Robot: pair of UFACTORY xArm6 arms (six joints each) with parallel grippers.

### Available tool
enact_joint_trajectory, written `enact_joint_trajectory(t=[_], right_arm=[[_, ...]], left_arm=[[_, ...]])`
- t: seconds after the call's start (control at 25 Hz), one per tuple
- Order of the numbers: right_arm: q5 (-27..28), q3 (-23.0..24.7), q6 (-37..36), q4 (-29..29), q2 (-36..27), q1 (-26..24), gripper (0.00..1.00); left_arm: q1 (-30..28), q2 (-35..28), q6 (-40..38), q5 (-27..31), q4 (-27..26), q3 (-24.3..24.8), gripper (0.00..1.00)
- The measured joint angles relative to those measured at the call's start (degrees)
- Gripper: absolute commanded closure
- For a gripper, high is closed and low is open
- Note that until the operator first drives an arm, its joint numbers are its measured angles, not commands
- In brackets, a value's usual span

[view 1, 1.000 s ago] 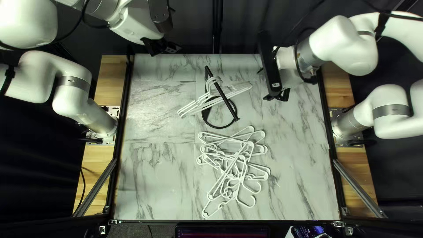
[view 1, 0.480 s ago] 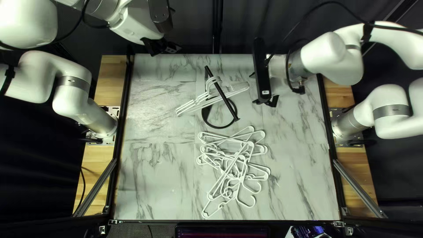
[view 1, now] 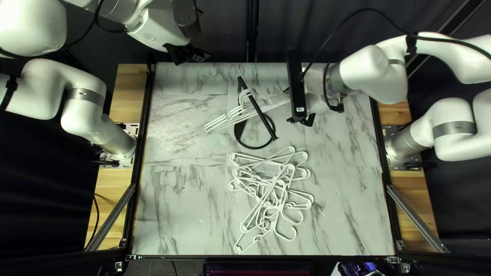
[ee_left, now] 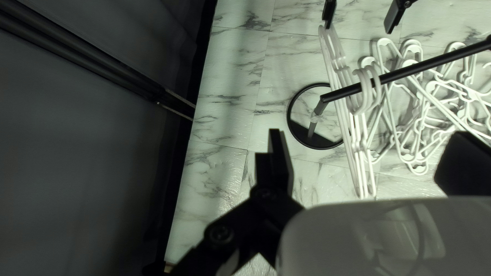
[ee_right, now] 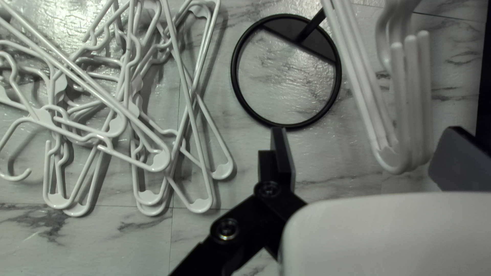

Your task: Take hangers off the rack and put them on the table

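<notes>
Your left pincer point(ee_left: 368, 134) gapes, left of the rack point(view 1: 264, 118). You have three hangers point(ee_right: 412, 102) left on it; most look done, the pile point(view 1: 280, 182) on the desk point(view 1: 184, 204) before it. Rightward, your right pincer point(ee_right: 366, 131) gapes.

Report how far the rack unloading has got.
Partly done: a tangled pile of hangers lies on the table. Nothing is in hand: the right claw is open near one end of the hung hangers, and the left claw is open, away from them. Left to do: those few hangers, still hooked on the rack.
</notes>
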Motion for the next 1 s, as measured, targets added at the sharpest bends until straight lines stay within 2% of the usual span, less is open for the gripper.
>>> enact_joint_trajectory(t=[0.32, 1.0], right_arm=[[-1.59, 0.68, -0.49, 1.03, 0.78, 0.46, 0.00], [-0.49, 1.16, 2.07, -0.84, -1.14, 1.41, 0.00]], left_arm=[[0.00, 0.00, 0.00, 0.00, 0.00, 0.00, 0.00], [0.00, 0.00, 0.00, 0.00, 0.00, 0.00, 0.00]])
